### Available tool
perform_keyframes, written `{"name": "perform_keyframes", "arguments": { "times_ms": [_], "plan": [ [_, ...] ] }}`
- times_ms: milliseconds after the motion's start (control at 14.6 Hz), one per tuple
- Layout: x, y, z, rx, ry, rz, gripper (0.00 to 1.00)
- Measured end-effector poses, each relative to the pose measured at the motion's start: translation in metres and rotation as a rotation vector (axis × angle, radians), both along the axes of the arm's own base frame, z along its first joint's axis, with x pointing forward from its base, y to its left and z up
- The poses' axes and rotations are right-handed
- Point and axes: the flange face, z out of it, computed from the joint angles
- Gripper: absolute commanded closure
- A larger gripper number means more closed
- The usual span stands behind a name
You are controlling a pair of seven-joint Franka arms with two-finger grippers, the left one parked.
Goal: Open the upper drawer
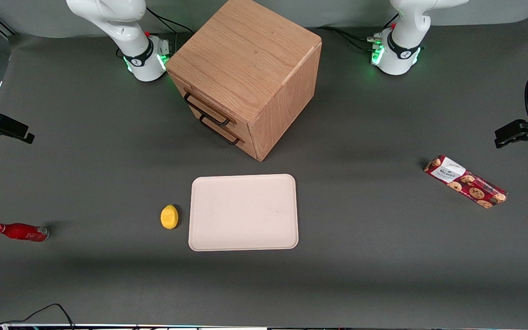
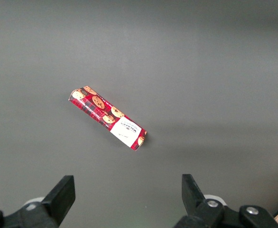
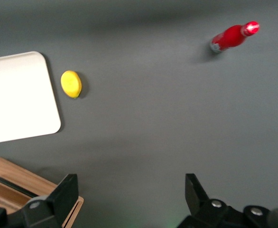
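Note:
The wooden cube cabinet [image 1: 245,68] stands at the back middle of the table, its drawer front turned toward the working arm's end. The upper drawer [image 1: 200,101] is shut; its thin black bar handle [image 1: 206,110] sits just above the lower drawer's handle [image 1: 220,131]. My right gripper [image 3: 132,190] is open and empty, held high above bare table in front of the drawers. A corner of the cabinet [image 3: 30,197] with a black handle [image 3: 6,185] shows beside one finger [image 3: 65,190]. The gripper is at the left edge of the front view.
A cream tray [image 1: 243,211] lies nearer the front camera than the cabinet, with a yellow lemon [image 1: 169,216] beside it. A red bottle [image 1: 19,231] lies toward the working arm's end. A red cookie pack [image 1: 465,181] lies toward the parked arm's end.

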Motion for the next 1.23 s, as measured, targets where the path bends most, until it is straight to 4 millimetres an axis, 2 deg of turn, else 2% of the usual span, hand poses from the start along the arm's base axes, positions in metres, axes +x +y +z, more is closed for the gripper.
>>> {"name": "perform_keyframes", "arguments": {
  "times_ms": [205, 548, 753, 890, 1096, 1233],
  "plan": [
    [0.002, 0.038, -0.009, 0.009, 0.028, 0.14, 0.0],
    [-0.001, 0.087, -0.025, 0.048, 0.06, 0.424, 0.0],
    [-0.007, 0.127, -0.037, 0.082, 0.074, 0.598, 0.0],
    [-0.013, 0.162, -0.051, 0.122, 0.075, 0.684, 0.0],
    [-0.025, 0.215, -0.082, 0.156, 0.077, 0.8, 0.0],
    [-0.035, 0.238, -0.101, 0.208, 0.083, 0.858, 0.0]
  ]
}}
